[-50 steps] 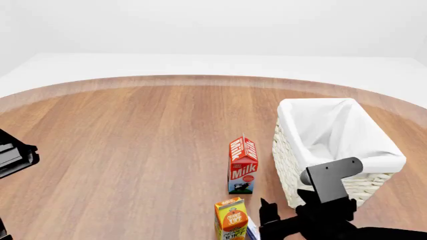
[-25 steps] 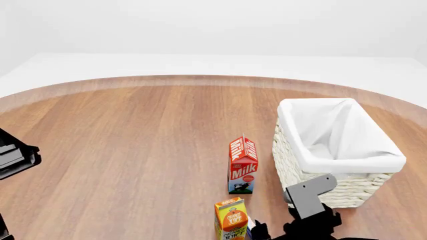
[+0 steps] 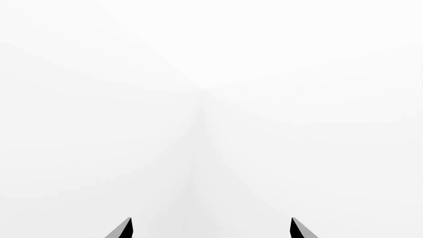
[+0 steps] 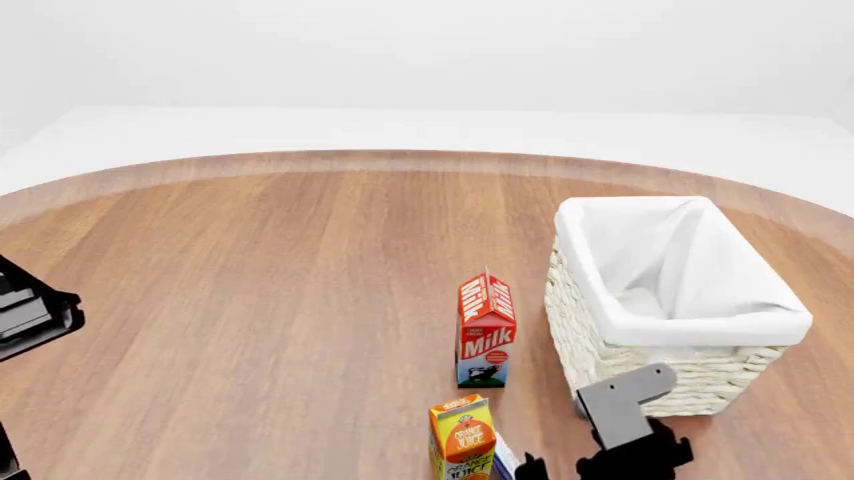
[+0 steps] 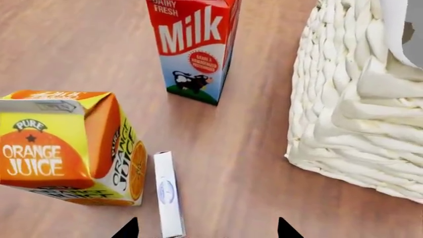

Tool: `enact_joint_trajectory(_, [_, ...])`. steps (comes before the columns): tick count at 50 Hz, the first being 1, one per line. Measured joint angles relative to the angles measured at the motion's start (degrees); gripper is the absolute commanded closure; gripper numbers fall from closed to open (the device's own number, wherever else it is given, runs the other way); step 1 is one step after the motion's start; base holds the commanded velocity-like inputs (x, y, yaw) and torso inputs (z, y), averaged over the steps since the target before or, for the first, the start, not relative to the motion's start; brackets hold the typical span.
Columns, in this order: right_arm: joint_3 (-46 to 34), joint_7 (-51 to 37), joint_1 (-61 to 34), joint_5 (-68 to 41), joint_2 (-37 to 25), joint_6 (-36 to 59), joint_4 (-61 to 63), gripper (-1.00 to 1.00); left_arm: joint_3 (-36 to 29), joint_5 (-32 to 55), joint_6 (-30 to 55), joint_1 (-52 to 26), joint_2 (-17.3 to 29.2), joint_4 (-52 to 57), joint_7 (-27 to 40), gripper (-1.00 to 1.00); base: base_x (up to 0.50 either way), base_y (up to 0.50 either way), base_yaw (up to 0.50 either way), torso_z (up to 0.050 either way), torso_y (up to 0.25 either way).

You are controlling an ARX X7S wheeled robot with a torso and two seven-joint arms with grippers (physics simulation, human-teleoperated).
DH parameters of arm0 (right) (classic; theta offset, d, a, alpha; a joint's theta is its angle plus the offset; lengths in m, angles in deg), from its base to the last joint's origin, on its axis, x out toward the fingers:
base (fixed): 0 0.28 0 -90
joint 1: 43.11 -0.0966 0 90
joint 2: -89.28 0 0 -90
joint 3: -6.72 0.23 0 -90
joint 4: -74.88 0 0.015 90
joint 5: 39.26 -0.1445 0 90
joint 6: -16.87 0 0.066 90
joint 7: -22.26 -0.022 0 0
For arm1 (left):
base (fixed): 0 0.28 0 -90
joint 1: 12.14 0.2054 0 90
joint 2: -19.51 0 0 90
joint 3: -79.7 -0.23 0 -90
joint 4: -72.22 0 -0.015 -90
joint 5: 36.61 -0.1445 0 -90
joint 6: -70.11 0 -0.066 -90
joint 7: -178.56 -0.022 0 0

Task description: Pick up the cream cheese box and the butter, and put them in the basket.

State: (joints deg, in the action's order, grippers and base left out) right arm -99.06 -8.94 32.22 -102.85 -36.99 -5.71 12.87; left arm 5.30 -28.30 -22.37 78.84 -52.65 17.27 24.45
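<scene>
The cream cheese box (image 5: 168, 194) is a thin white box on the wood, close beside the orange juice carton (image 5: 66, 148). My right gripper (image 5: 206, 230) hangs open just above it; the box's near end lies between the fingertips, nearer one of them. In the head view only a sliver of the box (image 4: 505, 457) shows by the juice carton. The woven basket (image 4: 694, 375) with its white liner stands to the right, beside my right arm (image 4: 625, 425). My left gripper (image 3: 210, 230) is open and faces blank white. The butter is out of view.
A red milk carton (image 4: 486, 330) stands upright between the juice carton (image 4: 462, 438) and the basket. The basket wall (image 5: 357, 99) is close to my right gripper. My left arm (image 4: 30, 315) is at the far left edge of the wooden table (image 4: 267, 280).
My right arm has dropped lower and toward the near edge of the head view, down beside the juice carton. The left arm has barely moved.
</scene>
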Motion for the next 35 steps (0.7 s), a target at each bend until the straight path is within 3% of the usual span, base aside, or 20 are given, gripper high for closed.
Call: enact_joint_trajectory(35, [-10.46,6.92,-3.35,9.95,-0.67,-4.12,-4.53,-1.0,-0.45,0.25,-0.42,0.27,0.43,-0.5,0.63,-1.0,0.0,0.0,0.0,0.0,0.0])
